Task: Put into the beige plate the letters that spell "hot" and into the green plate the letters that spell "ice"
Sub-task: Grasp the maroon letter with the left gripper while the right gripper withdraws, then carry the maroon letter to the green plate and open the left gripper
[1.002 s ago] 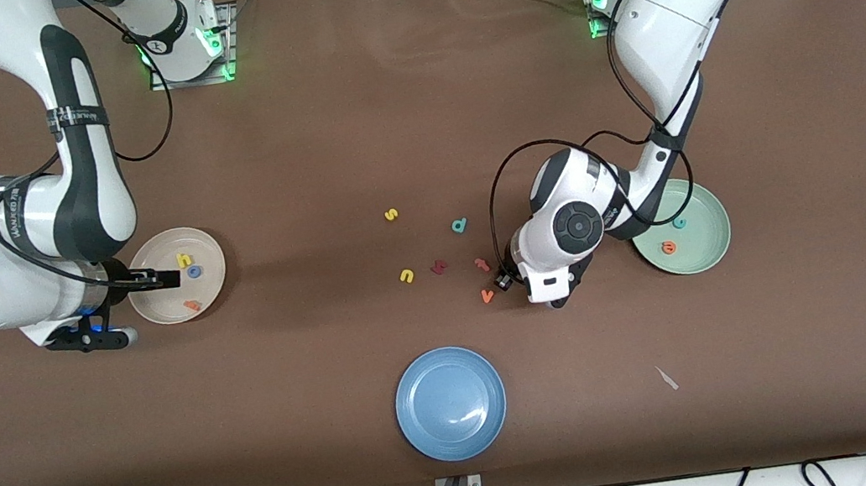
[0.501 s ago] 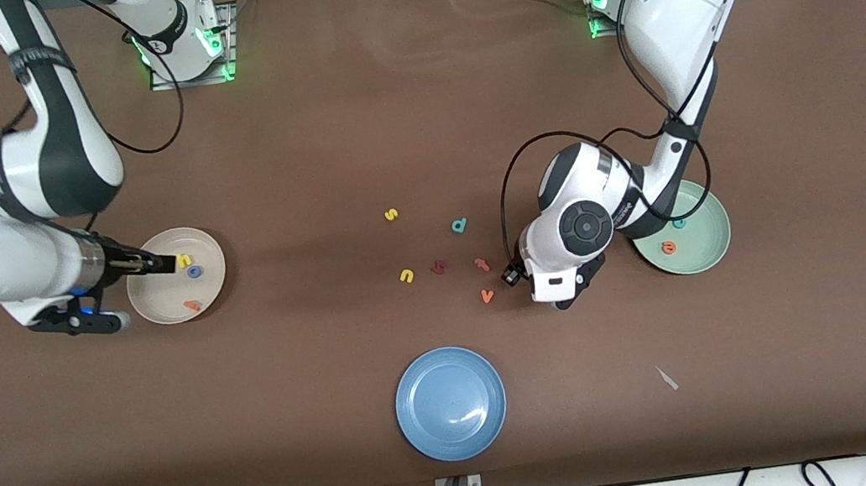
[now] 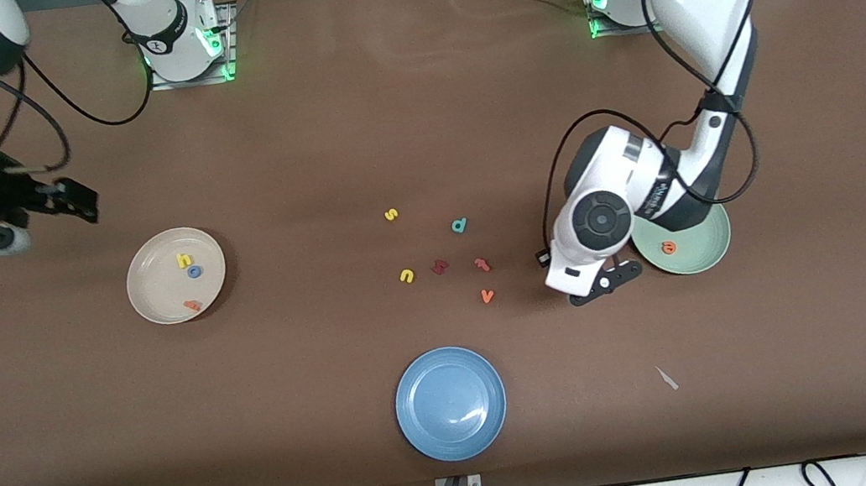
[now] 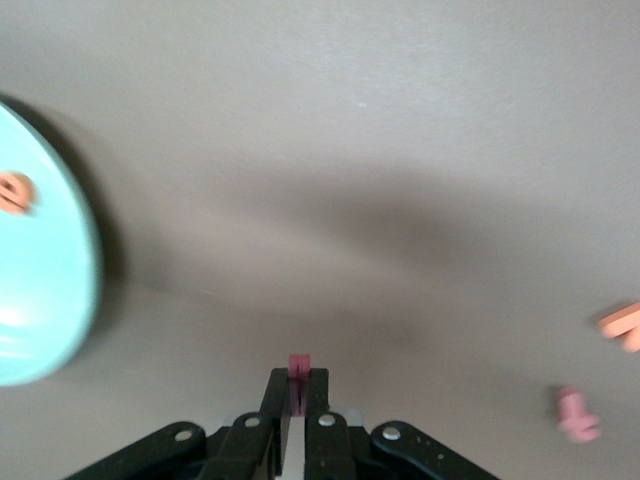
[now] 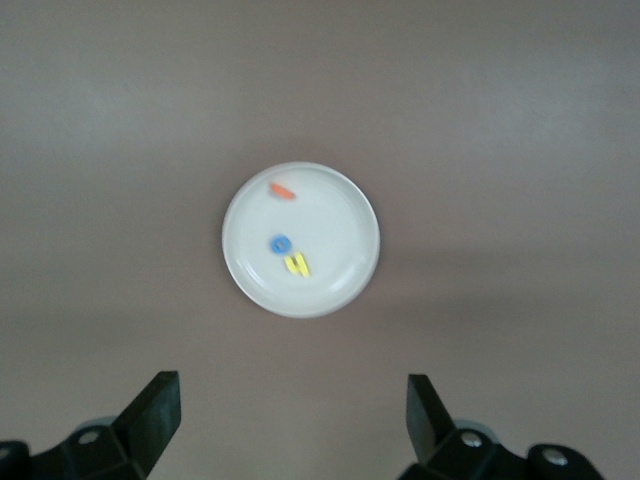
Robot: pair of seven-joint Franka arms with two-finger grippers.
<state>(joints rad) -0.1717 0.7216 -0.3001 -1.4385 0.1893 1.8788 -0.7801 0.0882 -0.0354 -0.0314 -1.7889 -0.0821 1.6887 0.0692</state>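
Note:
The beige plate (image 3: 156, 292) holds the yellow "h" (image 3: 185, 260), the blue "o" (image 3: 194, 271) and the orange "t" (image 3: 193, 305). From above, the right wrist view shows that plate (image 5: 335, 215) with all three letters. My right gripper (image 3: 85, 204) hangs open and empty over bare table by the beige plate. The green plate (image 3: 707, 248) holds the orange "e" (image 3: 668, 248); the teal "c" is hidden under the left arm. My left gripper (image 4: 298, 385) is shut on the dark red "i" (image 4: 299, 365), over the table between the loose letters and the green plate (image 4: 45, 300).
Loose letters lie mid-table: yellow "s" (image 3: 391, 215), teal "d" (image 3: 459, 226), yellow "u" (image 3: 406, 276), a dark red letter (image 3: 439, 267), a red "t"-like letter (image 3: 481, 263) and orange "v" (image 3: 488, 295). A blue plate (image 3: 450, 403) sits nearer the front camera. A white scrap (image 3: 666, 378) lies near it.
My right gripper has lifted off the beige plate and drawn back toward its base. The left gripper has carried the "i" away from the loose letters toward the green plate.

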